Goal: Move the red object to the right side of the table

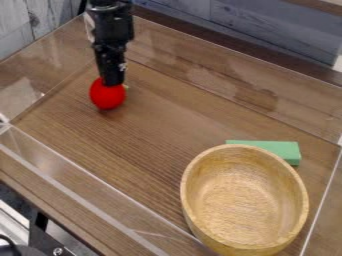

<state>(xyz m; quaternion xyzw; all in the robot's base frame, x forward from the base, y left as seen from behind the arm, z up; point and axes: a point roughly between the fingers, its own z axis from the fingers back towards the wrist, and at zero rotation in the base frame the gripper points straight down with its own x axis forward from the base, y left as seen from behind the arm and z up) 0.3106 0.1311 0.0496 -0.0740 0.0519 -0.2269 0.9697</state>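
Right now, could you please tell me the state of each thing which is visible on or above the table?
Black robot gripper: above and touching the strawberry's top side; jaw opening not clear.
Bright-red rounded toy strawberry: at the gripper's tip; whether lifted or resting, cannot tell.
Round light wooden bowl: upright, nothing inside.
Green rectangular block: lying flat, beyond the bowl.
Dark brown wood-grain table: bearing the bowl and block.

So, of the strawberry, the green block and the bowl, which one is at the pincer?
The red strawberry, right at the pincer's tip; the green block and wooden bowl both lie well away from it.
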